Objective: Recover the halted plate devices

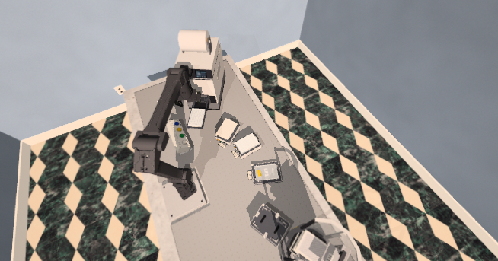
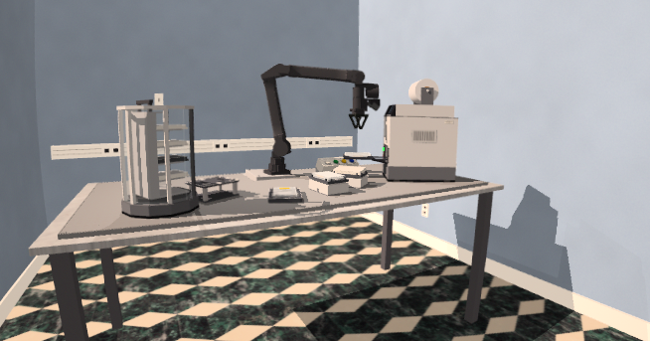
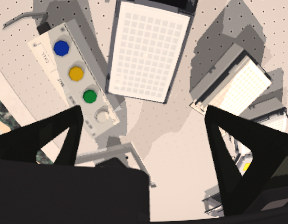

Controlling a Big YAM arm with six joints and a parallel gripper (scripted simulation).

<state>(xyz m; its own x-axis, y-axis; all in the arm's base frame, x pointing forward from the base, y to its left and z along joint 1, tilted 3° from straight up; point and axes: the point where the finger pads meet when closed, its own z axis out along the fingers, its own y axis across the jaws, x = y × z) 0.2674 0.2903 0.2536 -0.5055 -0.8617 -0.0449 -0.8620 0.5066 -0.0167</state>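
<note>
Here, nearest the exterior camera, the plate hotel (image 2: 155,108) stands at the left end of the surface (image 2: 278,214), a tall carousel behind a clear guard, with shelves showing inside; I cannot tell from here whether any plate pokes out. Just beside it sits a low dark nest (image 2: 215,182), raised on short legs. Next along lies a dark flat tray (image 1: 266,172) bearing an orange mark. Beyond that, two pale shaker blocks, one (image 1: 247,143) and the other (image 1: 228,129), sit just beside each other, each topped with a whitish plate. Farther on, the operator panel (image 3: 75,72) slants across the wrist view, its blue, yellow and green keys in a row and a pale key after them. Beside it a white gridded plate (image 3: 149,50) lies on a dark carriage that sticks out from the plate sealer (image 2: 421,141), a boxy cream unit carrying a roll on top. My end effector (image 2: 359,122) hangs high above that plate and the panel, well apart from both, pointing down with its fingers spread wide and nothing between them. My base (image 2: 254,175) is bolted down at the back edge of the surface.
</note>
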